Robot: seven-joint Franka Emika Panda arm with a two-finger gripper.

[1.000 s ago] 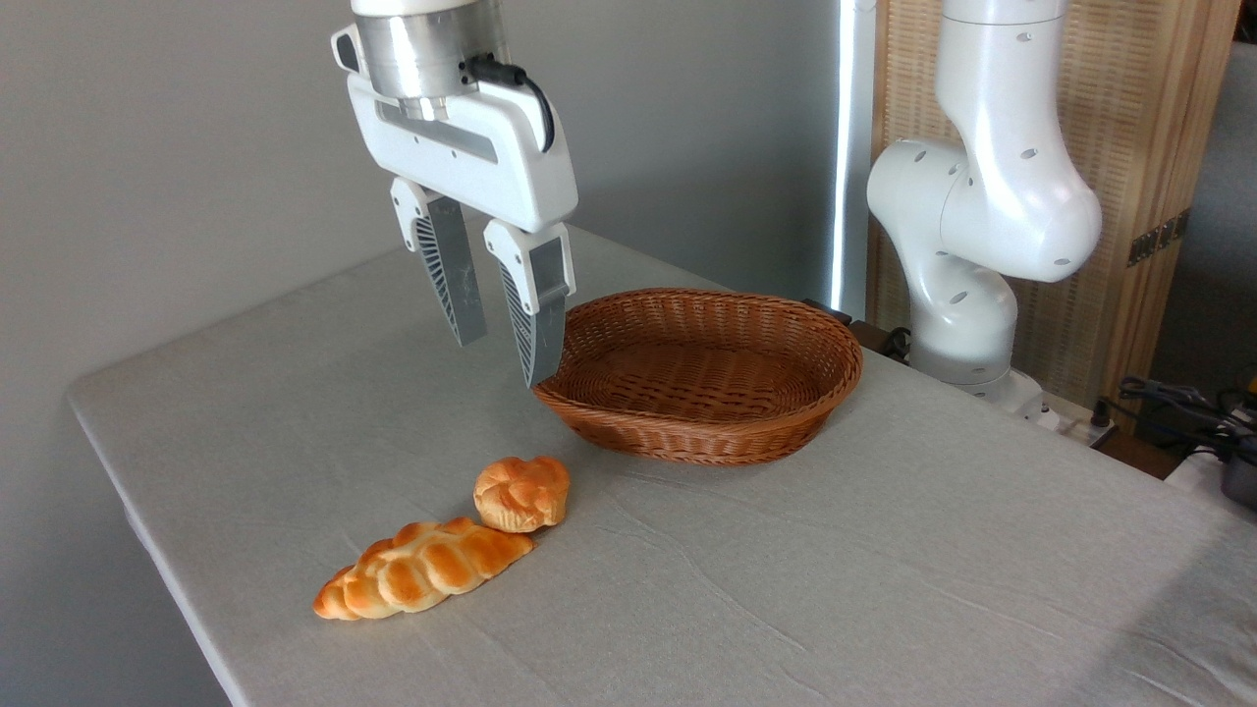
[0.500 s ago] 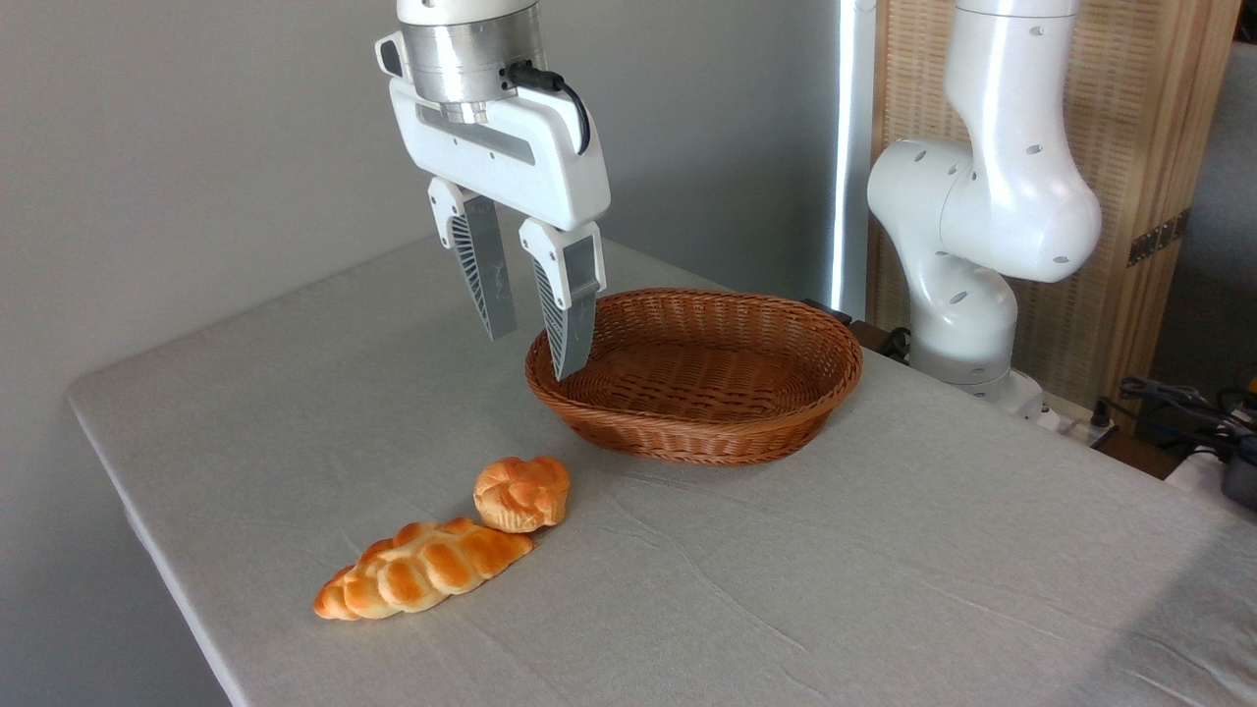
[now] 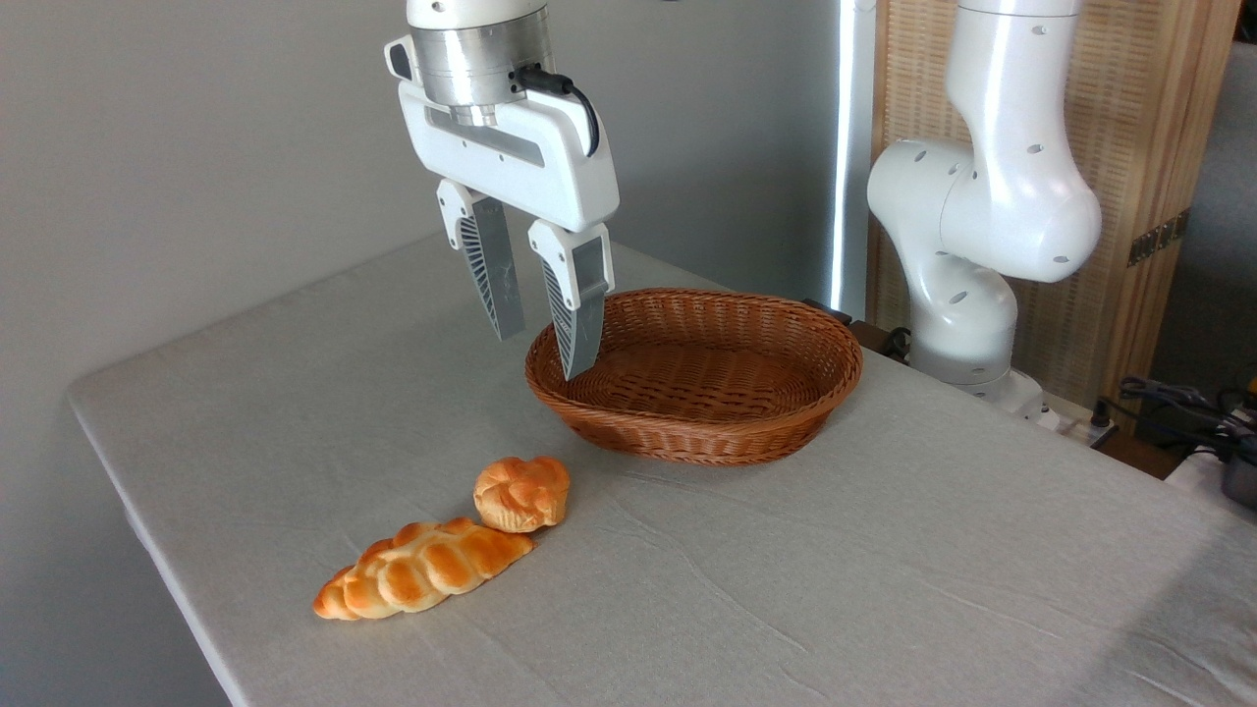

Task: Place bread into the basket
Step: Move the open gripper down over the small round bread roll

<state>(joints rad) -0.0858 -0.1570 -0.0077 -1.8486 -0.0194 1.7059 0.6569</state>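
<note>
I count two pieces of bread on the counter (image 3: 884, 589): one braided loaf (image 3: 422, 568) at the left and, touching its right end, one small knotted bun (image 3: 521, 493). One basket (image 3: 693, 373) stands behind them, holding nothing. The counter wears a pale grey, lightly creased cloth; a grey wall rises behind, a slatted wooden screen at the right. My jaws (image 3: 542, 339) hang pointing down, spread apart and gripping nothing, the right fingertip before the basket's left rim, well above the bun.
</note>
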